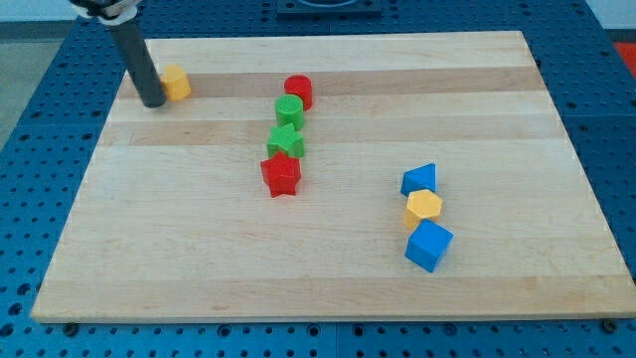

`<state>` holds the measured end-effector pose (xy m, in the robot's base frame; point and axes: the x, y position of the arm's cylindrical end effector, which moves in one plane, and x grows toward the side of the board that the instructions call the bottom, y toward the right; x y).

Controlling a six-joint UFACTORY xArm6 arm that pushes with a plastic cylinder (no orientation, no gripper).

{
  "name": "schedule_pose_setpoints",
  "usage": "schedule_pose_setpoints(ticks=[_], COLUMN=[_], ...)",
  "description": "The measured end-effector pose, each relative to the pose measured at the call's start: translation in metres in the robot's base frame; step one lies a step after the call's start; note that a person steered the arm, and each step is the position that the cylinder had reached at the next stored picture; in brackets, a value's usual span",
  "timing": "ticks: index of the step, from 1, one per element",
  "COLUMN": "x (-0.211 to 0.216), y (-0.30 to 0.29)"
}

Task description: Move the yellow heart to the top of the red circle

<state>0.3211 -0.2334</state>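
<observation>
The yellow heart (176, 83) lies near the board's top left corner. My tip (154, 102) stands right against its left side, touching or nearly touching it. The red circle (298, 91) lies near the top middle of the board, well to the right of the heart. Below the red circle, in a line running down, are a green circle (289, 111), a green star (285, 141) and a red star (281, 175).
At the right of the board a blue triangle-like block (419, 179), a yellow hexagon (423, 208) and a blue cube (428, 246) stand in a column. The wooden board (199, 249) lies on a blue perforated table.
</observation>
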Motion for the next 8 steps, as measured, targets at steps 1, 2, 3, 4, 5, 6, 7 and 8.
schedule_pose_setpoints(ticks=[1,2,3,4,5,6,7,8], x=[-0.034,-0.044,-0.044,-0.039,-0.031,-0.051,-0.053,-0.053], y=[0.041,0.057,0.057,0.033,0.009,0.010,0.011,0.011])
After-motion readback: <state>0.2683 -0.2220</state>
